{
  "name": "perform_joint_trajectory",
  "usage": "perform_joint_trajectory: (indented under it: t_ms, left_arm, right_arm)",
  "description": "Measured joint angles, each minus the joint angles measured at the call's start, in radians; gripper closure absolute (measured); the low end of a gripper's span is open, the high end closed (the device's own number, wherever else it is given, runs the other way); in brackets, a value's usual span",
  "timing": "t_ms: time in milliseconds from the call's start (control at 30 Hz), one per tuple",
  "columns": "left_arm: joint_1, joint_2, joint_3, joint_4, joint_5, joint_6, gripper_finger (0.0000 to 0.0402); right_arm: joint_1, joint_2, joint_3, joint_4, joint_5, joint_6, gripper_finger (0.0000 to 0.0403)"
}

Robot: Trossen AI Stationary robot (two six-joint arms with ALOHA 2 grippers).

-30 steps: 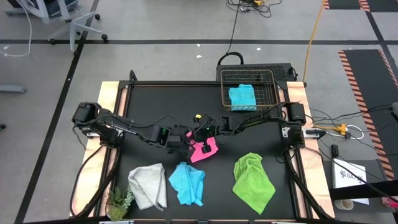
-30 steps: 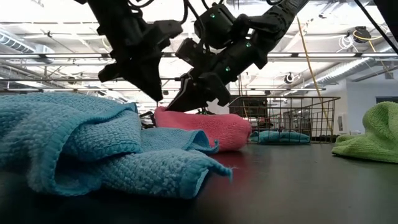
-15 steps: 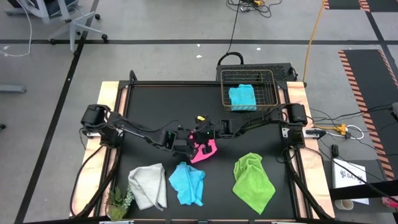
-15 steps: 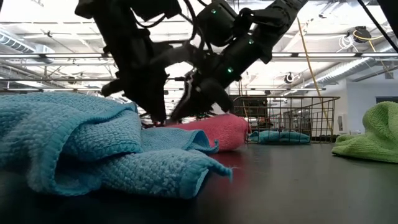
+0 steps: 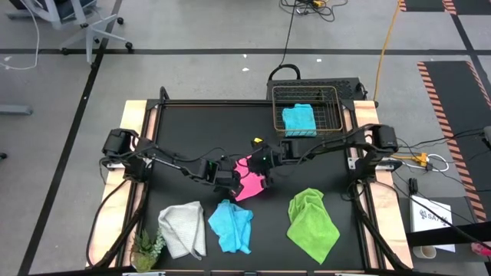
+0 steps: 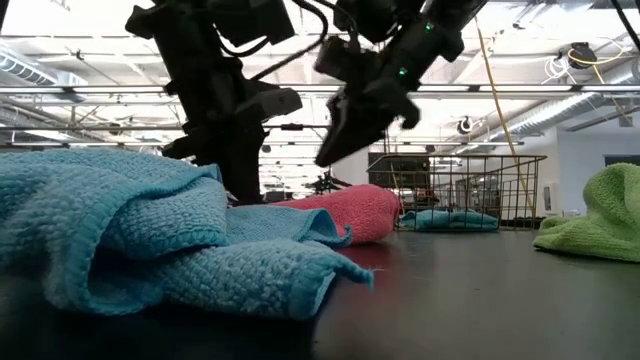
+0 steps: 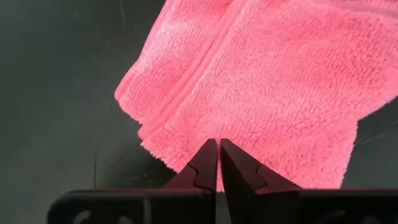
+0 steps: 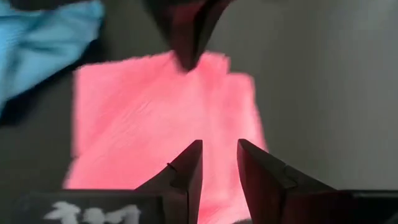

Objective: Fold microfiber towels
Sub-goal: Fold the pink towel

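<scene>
At the near edge of the desk (image 5: 176,123), in the high view, three loose towels lie in a row: the white-grey towel (image 5: 182,228) at about 7 o'clock from the middle, the crumpled light blue towel (image 5: 231,227) at 6 o'clock, and the lime green towel (image 5: 311,222) at 5 o'clock. A small green plant (image 5: 147,247) sits just beside the white-grey towel at the near left corner.

Toward the middle lies the pink towel (image 5: 249,180), folded flat. The left end effector (image 7: 218,163) is over its 9 o'clock edge with fingers pressed nearly together and nothing pinched between them; the tips hover just over the towel's hem. The right end effector (image 8: 217,163) hangs above the towel at its 2 o'clock side, fingers parted by a small gap and holding nothing.

Farthest off, at 1 o'clock, a wire basket (image 5: 305,96) holds a second, folded light blue towel (image 5: 298,120).
</scene>
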Motion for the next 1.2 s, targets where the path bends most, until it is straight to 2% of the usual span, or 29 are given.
perform_joint_trajectory:
  t_ms: [100, 233, 433, 967, 1200]
  left_arm:
    - [0.0, 0.0, 0.0, -0.004, 0.0, 0.001, 0.038]
    - [0.0, 0.0, 0.0, -0.004, 0.011, 0.001, 0.038]
    - [0.0, 0.0, 0.0, -0.003, 0.011, -0.003, 0.038]
    - [0.0, 0.0, 0.0, -0.001, 0.011, -0.031, 0.038]
    - [0.0, 0.0, 0.0, -0.001, 0.011, -0.038, 0.038]
  right_arm:
    - [-0.026, 0.001, 0.0, -0.076, -0.081, 0.051, 0.0313]
    - [-0.051, 0.003, -0.018, -0.078, -0.118, 0.066, 0.0313]
    - [-0.076, 0.003, -0.056, 0.003, -0.119, 0.061, 0.0314]
    - [-0.083, 0.004, -0.236, 0.259, -0.12, 0.17, 0.0314]
    - [-0.083, 0.004, -0.255, 0.279, -0.12, 0.196, 0.0314]
